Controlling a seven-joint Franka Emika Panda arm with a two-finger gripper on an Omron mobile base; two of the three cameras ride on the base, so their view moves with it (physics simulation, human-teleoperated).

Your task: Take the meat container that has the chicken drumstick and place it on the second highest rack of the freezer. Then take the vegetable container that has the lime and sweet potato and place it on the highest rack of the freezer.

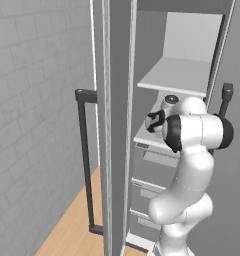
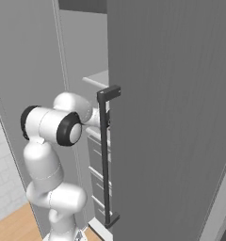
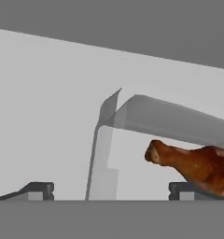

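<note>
Arm reaching into freezer (image 1: 192,75), gripper (image 3: 111,190) spread wide around meat container (image 3: 132,116), chicken drumstick (image 3: 193,165) inside

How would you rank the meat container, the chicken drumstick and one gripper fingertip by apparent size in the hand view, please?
1. meat container, largest.
2. chicken drumstick, partly cut off at the edge.
3. fingertip, smallest, though it sits nearest the camera and only its top shows.
</note>
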